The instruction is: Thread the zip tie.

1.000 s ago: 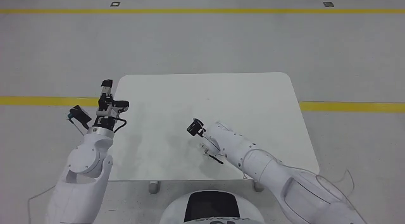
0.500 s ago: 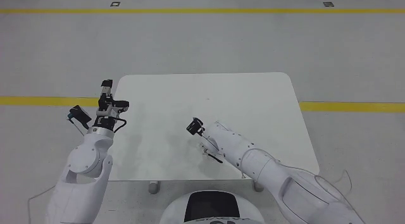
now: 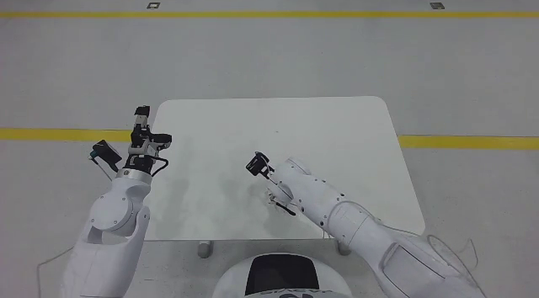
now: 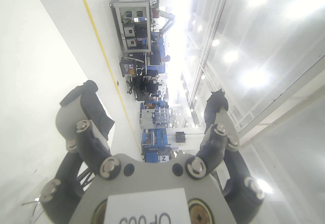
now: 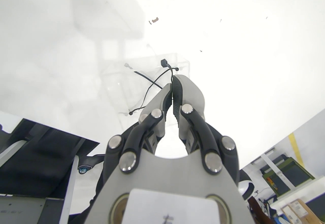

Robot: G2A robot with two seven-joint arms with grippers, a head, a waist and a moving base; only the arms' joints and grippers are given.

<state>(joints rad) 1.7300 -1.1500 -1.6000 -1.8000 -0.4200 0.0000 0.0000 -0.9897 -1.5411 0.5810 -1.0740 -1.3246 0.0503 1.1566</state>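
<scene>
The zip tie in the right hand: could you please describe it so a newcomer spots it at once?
On the white table, find the right hand, shut over a clear plastic box. The thin black plastic zip tie is pinched in that hand; the other black and white ties lie loose in the box.

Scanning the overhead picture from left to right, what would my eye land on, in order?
Left pincer, open → a bare stretch of the white table → right pincer, shut on a black zip tie → more bare tabletop out to its right edge.
</scene>
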